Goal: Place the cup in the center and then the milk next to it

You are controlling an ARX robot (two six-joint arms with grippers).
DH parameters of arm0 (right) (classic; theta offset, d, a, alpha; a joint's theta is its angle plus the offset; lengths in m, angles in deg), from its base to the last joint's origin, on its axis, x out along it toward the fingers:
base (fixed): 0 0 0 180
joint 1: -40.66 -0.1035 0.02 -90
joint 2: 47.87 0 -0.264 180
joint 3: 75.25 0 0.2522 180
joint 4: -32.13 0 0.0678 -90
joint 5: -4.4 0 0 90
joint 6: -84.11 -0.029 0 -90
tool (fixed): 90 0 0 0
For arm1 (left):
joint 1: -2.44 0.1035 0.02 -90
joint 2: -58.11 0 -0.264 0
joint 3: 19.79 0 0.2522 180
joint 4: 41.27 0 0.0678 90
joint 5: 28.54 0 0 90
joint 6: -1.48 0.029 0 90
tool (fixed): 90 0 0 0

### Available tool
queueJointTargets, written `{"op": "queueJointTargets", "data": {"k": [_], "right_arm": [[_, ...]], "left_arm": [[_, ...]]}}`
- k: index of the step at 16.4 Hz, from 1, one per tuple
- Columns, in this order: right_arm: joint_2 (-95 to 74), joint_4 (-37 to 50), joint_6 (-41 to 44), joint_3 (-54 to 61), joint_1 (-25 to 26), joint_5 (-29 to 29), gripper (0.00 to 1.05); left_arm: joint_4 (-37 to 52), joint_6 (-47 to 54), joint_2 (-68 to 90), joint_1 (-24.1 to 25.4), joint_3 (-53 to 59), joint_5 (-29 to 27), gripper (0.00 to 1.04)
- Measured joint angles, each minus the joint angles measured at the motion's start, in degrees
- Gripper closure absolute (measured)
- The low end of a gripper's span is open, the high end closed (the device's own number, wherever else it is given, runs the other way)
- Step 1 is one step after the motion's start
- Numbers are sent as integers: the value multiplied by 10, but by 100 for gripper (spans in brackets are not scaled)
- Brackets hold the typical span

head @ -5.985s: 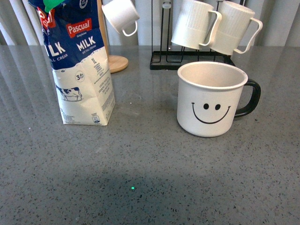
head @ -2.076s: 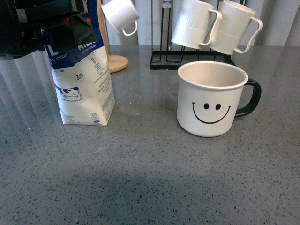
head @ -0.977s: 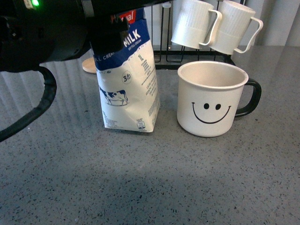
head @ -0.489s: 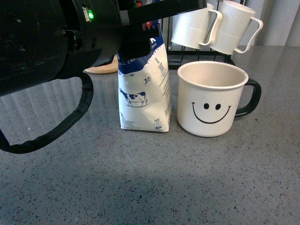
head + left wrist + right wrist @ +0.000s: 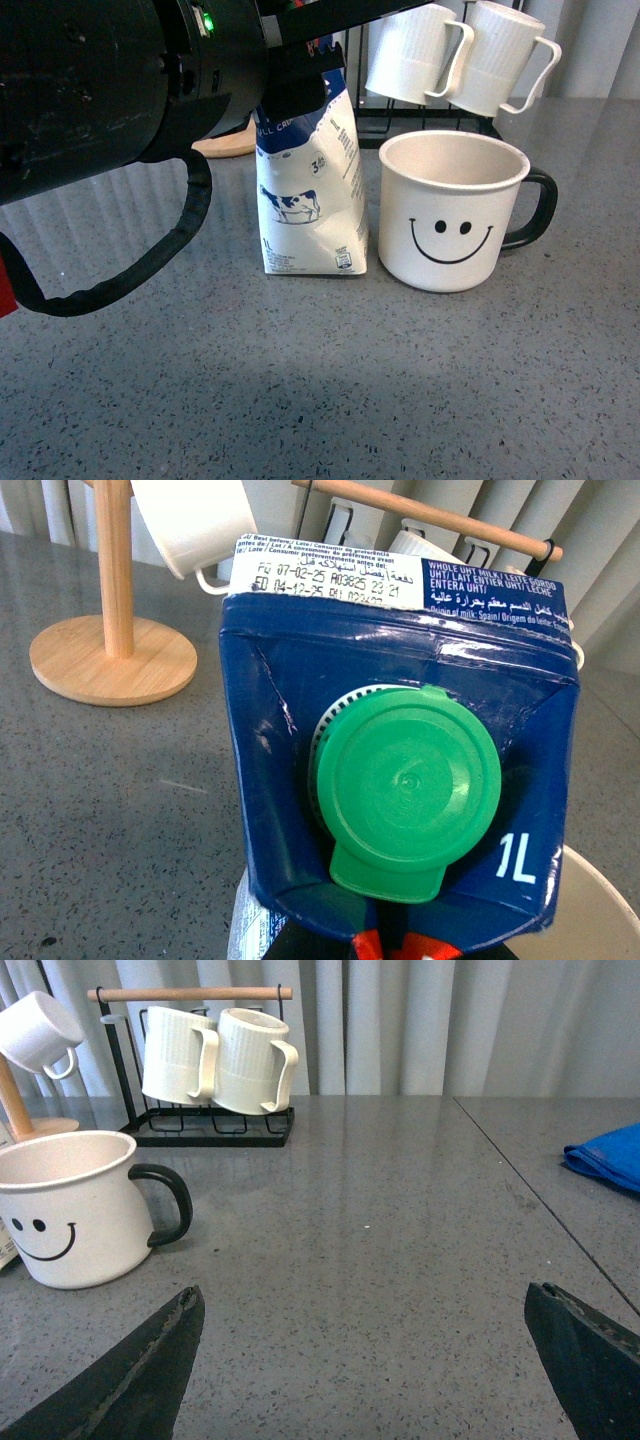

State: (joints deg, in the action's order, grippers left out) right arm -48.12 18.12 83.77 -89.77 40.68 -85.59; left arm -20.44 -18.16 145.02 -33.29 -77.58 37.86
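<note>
Counter [image 5: 330,380]: grey speckled stone; it carries everything here.
Left arm [image 5: 90,90]: a big black body fills the far-left of the front view, with a green light on it. A black cable [image 5: 130,270] loops down under it.
Milk [image 5: 310,200]: stands upright on the counter, near the middle. It is just left of the cup, with a sliver of counter between their bases. The cow drawing faces the front view, and the upper part is hidden behind the arm.
Cup [image 5: 450,215]: stands upright right of the milk, smiley toward the front view, black handle pointing right.
Rack [image 5: 215,1130]: black wire, on the far side behind the cup. Two ribbed mugs [image 5: 500,60] hang on it.
Stand [image 5: 113,655]: wooden, with a round base, far and left of the milk. A small cup [image 5: 195,520] hangs on it.
Cloth [image 5: 610,1155]: blue, well apart on the far right.
Left claw [image 5: 297,88]: clamped on the milk near its top. The fingertips are hidden.
Right claw [image 5: 362,1290]: spread wide and holding nothing, over bare counter right of the cup.
Cap [image 5: 405,785]: green, closed, on the milk's blue sloped top.
</note>
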Motion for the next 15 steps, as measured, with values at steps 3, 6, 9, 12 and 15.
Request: {"op": "queueJointTargets", "data": {"k": [3,6,9,12,15], "right_arm": [[0,0,0,0,0,0,7],[0,0,0,0,0,0,7],[0,0,0,0,0,0,7],[0,0,0,0,0,0,7],[0,0,0,0,0,0,7]], "left_arm": [[-11,-7,0,-12,-1,-6,71],[-16,-10,-27,-13,-1,-8,11],[-24,-10,-63,-17,-1,16,7],[-28,10,-83,-16,-1,47,7],[-26,26,-89,-9,0,57,7]]}}
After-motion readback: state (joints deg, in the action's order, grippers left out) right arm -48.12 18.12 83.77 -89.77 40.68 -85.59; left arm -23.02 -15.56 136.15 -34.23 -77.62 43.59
